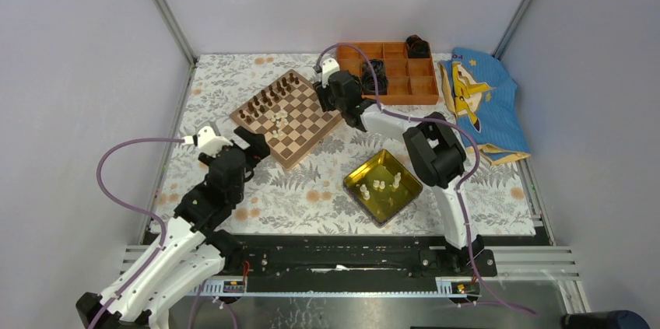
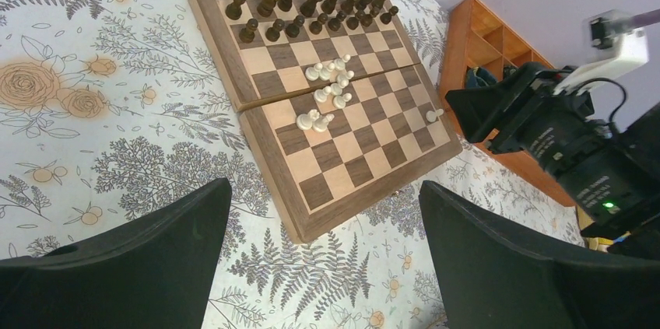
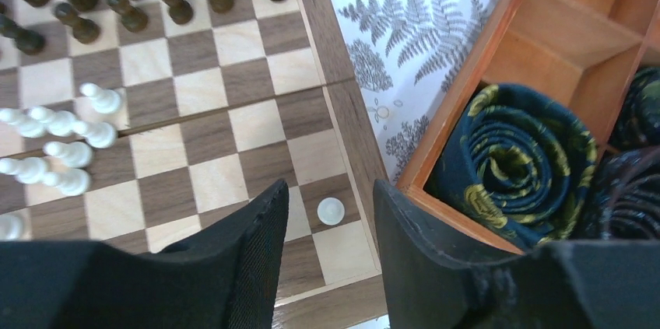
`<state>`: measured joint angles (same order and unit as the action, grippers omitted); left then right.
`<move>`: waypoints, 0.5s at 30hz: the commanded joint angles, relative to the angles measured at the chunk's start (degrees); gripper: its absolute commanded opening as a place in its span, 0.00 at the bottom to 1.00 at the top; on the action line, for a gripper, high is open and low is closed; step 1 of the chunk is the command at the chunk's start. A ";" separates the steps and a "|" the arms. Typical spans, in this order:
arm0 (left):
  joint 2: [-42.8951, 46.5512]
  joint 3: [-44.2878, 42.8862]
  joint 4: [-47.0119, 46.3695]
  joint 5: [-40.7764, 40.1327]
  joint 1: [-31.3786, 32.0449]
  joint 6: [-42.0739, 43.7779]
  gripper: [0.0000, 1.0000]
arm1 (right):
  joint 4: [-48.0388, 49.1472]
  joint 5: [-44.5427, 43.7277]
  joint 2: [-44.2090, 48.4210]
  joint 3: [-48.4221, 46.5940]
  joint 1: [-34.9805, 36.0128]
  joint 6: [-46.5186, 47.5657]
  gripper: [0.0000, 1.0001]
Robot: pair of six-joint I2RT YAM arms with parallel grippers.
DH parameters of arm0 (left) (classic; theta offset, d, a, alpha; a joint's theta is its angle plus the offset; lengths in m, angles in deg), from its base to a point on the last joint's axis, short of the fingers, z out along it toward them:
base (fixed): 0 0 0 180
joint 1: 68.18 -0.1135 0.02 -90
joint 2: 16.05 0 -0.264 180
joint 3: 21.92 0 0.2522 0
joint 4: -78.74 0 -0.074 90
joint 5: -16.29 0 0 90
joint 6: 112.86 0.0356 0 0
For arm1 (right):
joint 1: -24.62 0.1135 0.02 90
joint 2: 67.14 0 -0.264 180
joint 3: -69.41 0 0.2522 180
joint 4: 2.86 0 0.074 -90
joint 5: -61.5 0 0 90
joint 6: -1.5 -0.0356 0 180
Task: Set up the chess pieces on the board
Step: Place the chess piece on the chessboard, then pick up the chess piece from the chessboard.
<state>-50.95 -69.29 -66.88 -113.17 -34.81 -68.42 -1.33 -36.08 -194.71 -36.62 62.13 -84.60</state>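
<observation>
Cream-white chess pieces (image 2: pixel 331 84) are seen bunched at the middle of the board (image 2: pixel 342 166), with one lone piece (image 3: pixel 331 211) set near its 2 o'clock edge. That piece is overhung, untouched, by the half-open right tool (image 3: pixel 329 193). More are seen in a yellow tray (image 1: pixel 389 203) at 4 o'clock. The left tool (image 2: pixel 323 189), spread wide and empty, is poised at the board's 8 o'clock.
</observation>
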 commanded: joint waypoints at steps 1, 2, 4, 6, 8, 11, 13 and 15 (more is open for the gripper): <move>1.17 -0.39 0.49 -1.97 0.29 -0.41 0.99 | -2.92 4.05 6.10 -2.92 1.32 1.96 0.53; 1.33 -0.48 0.63 -2.06 0.25 -0.41 0.99 | -4.11 5.74 6.10 -3.60 1.67 2.30 0.55; 1.62 -0.45 0.73 -2.11 0.30 -0.45 0.99 | -6.55 9.27 6.19 -4.61 2.54 2.93 0.57; 1.83 -0.45 0.92 -2.15 0.28 -0.69 0.99 | -8.40 12.02 6.19 -5.19 3.32 3.55 0.58; 2.02 -0.43 1.02 -2.28 0.29 -0.71 0.99 | -10.02 14.62 6.06 -5.58 4.07 4.21 0.57; 2.28 -0.50 1.10 -2.46 0.30 -0.76 0.99 | -11.57 17.44 5.61 -5.76 5.03 4.94 0.57; 2.42 -0.42 1.09 -2.61 0.30 -0.76 0.99 | -11.68 18.43 5.37 -5.56 5.71 5.21 0.56; 2.49 -0.42 1.14 -2.70 0.28 -0.74 0.99 | -11.59 19.15 4.97 -5.60 6.36 5.24 0.55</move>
<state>-49.13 -69.29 -66.66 -113.82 -34.81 -68.44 -11.93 -21.32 -192.00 -40.09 67.16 -80.86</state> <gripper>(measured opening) 0.986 0.561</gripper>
